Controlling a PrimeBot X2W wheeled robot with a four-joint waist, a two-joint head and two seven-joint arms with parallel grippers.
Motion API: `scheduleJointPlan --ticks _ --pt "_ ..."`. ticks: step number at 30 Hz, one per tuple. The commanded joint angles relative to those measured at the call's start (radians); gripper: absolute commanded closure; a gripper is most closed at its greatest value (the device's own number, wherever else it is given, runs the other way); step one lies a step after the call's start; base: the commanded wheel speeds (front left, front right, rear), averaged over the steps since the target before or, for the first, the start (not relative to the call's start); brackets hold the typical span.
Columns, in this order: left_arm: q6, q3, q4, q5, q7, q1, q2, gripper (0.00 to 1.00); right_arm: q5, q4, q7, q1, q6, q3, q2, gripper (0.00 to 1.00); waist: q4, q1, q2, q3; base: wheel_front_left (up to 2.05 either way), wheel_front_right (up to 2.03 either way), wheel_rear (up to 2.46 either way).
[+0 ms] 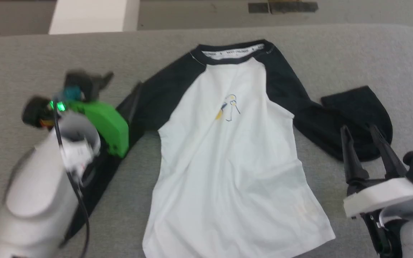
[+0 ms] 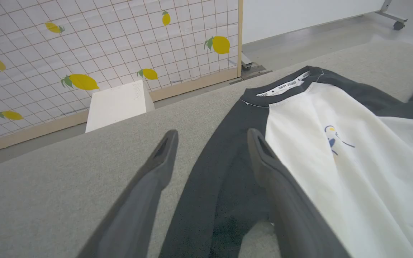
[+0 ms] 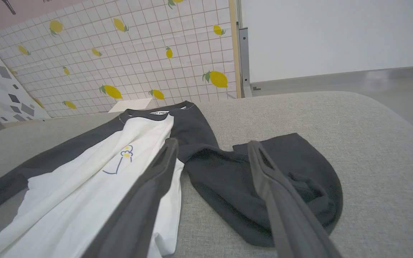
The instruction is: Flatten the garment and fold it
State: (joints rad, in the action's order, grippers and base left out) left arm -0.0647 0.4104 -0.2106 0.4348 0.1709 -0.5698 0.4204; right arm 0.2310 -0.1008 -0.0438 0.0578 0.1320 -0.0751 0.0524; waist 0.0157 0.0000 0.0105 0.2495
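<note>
On the gray padded table (image 1: pixel 31 53) lies one shirt (image 1: pixel 228 161), front side up, with its neck at the far edge. It has a white body, two black sleeves and one small drawing on the chest. Two grippers are near it, and each has two dark fingers.

At the left, the left arm reaches out over the long, straight left sleeve (image 1: pixel 145 104). This arm is blurry from the head, with a green part (image 1: pixel 106 129) at its wrist. Seen from its own wrist, the left gripper (image 2: pixel 212 136) has its fingers spread wide and holds nothing. The sleeve runs under the gap between them. The fingers do not touch the cloth.

At the right, the right gripper (image 1: pixel 358 129) points away from the robot, with its fingers spread wide and nothing between them. Its tips are over the right sleeve (image 1: pixel 357 114), which is bent back on itself.

From the head you see the shirt's bottom hem. The wrist views add one wall with yellow lemons (image 2: pixel 84 53), and one white box (image 2: pixel 117 104) sits past the table.
</note>
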Motion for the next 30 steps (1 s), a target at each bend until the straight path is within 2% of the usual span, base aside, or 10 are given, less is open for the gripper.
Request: scheduleJointPlan --ticks 1,5,12,17,21,24,25,26,27,30 --pt "-0.023 0.011 -0.023 0.026 0.053 -0.062 0.018 0.00 0.006 -0.009 0.009 0.029 -0.001 0.012 -0.002 0.00 0.071 0.0000 -0.0105 0.077 0.00 0.00 0.00" --pt "-0.055 0.043 -0.086 0.081 0.214 -0.224 0.048 0.00 0.019 -0.009 0.025 0.073 -0.001 0.037 -0.002 0.00 0.119 0.0000 -0.0105 0.147 0.00 0.00 0.00" --pt "-0.065 0.116 -0.170 0.150 0.477 -0.367 0.120 0.00 0.043 0.026 0.062 0.143 -0.001 0.087 -0.002 0.00 0.198 0.0000 -0.0105 0.235 0.00 0.00 0.00" --pt "-0.065 0.139 -0.189 0.169 0.575 -0.376 0.170 0.00 0.051 0.056 0.089 0.168 -0.001 0.102 -0.002 0.00 0.225 0.0000 -0.0105 0.261 0.00 0.00 0.00" --pt "-0.064 0.143 -0.180 0.194 0.636 -0.363 0.190 0.00 0.054 0.073 0.103 0.178 -0.001 0.104 -0.002 0.00 0.231 0.0000 -0.0105 0.269 0.00 0.00 0.00" --pt "-0.047 0.140 -0.181 0.221 0.689 -0.342 0.195 0.00 0.056 0.082 0.108 0.189 -0.001 0.107 -0.002 0.00 0.231 0.0000 -0.0105 0.274 0.00 0.00 0.00" --pt "-0.039 0.143 -0.180 0.229 0.717 -0.333 0.199 0.16 0.055 0.084 0.109 0.194 -0.001 0.109 -0.002 0.00 0.230 0.0000 -0.0105 0.275 0.00 0.00 0.00" --pt "-0.030 0.144 -0.180 0.234 0.739 -0.327 0.202 0.60 0.053 0.085 0.109 0.199 -0.001 0.110 -0.002 0.00 0.229 0.0000 -0.0105 0.276 0.00 0.00 0.00" --pt "-0.018 0.148 -0.179 0.237 0.772 -0.321 0.209 1.00 0.049 0.085 0.109 0.204 -0.001 0.112 -0.002 0.00 0.228 0.0000 -0.0105 0.276 0.00 0.00 0.00" --pt "0.001 0.152 -0.156 0.249 0.830 -0.307 0.224 1.00 0.034 0.083 0.099 0.223 -0.001 0.122 -0.002 0.00 0.223 0.0000 -0.0105 0.275 0.00 0.00 0.00"
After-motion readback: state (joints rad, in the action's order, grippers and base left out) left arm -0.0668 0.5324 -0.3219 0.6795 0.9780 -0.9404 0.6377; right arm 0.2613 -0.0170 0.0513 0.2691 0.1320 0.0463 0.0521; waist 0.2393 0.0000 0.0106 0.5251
